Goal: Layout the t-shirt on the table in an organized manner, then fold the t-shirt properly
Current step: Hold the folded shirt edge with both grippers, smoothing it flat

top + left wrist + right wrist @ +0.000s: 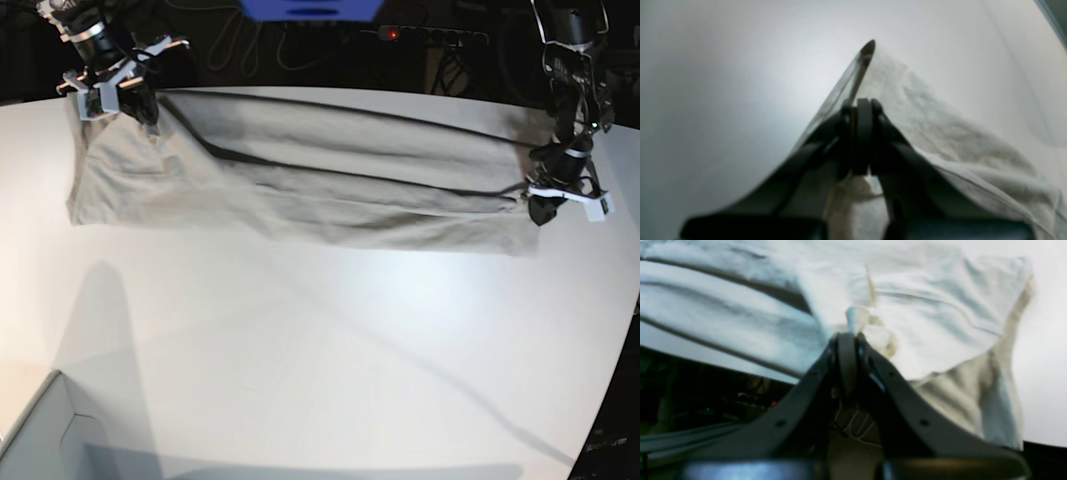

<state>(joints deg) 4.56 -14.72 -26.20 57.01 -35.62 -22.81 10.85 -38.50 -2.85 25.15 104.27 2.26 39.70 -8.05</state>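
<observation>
Evidently only the laying-out was under way: the t-shirt (300,190) hung stretched in long folds across the far side of the bench (320,340), the left gripper (545,207) and right gripper (130,100) fingers each clamped on an opposite end, all folding left.

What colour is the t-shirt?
Plain light grey-beige t-shirt, no pattern; clearest in the base view.

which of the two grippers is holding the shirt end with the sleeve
The right gripper, at the base view's left: the t-shirt widens into a sleeve there. The left gripper holds the plain end.
</observation>
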